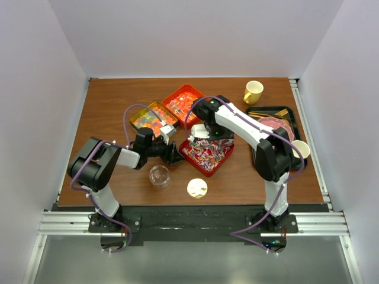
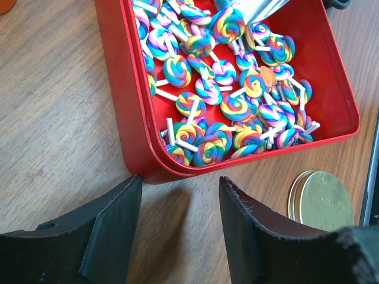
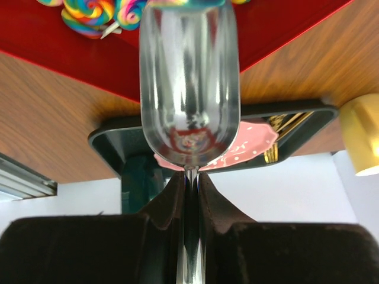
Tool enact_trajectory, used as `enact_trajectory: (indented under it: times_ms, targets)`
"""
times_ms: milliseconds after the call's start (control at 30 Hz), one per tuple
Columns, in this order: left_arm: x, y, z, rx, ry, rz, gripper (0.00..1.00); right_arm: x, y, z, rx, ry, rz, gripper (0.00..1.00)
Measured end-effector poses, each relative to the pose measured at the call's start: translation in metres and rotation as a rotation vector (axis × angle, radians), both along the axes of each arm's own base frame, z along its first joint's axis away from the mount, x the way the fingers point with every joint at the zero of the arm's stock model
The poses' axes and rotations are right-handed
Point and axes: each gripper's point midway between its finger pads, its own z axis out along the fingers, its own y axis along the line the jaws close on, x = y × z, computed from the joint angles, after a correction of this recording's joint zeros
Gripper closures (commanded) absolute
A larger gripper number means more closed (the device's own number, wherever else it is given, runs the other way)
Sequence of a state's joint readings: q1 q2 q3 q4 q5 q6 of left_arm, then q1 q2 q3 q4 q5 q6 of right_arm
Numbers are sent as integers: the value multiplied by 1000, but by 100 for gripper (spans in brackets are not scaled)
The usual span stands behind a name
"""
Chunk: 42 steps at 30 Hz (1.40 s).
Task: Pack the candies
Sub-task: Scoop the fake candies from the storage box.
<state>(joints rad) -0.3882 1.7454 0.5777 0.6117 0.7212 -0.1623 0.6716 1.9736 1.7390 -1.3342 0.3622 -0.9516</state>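
Packing apparently barely begun: the right gripper [image 3: 190, 183], fingers clamped on a metal scoop [image 3: 189, 89], holds its tip at the swirled candies [image 2: 225, 106] heaped in the red tray [image 2: 133, 106], the left gripper [image 2: 177, 201] hovers beside the tray's corner with fingers apart and empty, and the clear jar [image 1: 159, 176] looks unfilled, its gold lid [image 2: 323, 201] off.

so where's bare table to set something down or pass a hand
Bare wood: the far-left corner, left of the mixed candy box, and the near strip between the gold lid and the right arm. Crowded: the middle around the candy containers, and the right edge with the black tray.
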Motion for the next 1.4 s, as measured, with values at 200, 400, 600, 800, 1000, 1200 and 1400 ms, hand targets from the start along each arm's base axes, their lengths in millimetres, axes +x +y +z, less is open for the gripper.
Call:
enact_trajectory:
  times_ms: [200, 400, 600, 800, 1000, 1200, 1400]
  targets:
    - [0, 0, 0, 1, 1, 1, 41, 10, 5, 4, -56, 8, 44, 100]
    - [0, 0, 0, 0, 2, -1, 41, 16, 6, 6, -91, -13, 85, 100]
    - [-2, -1, 0, -2, 5, -7, 41, 21, 8, 6, -127, -34, 119, 100]
    - [-5, -3, 0, -4, 9, -19, 41, 21, -6, 2, -249, -45, 183, 100]
    - [-7, -5, 0, -6, 8, -28, 46, 22, -16, 0, -324, -56, 201, 100]
    - [-16, -10, -3, -6, 11, -53, 63, 17, -18, -5, -309, -45, 143, 100]
    - [-18, -14, -8, -15, 12, -69, 74, 13, -21, -9, -265, -30, 96, 100]
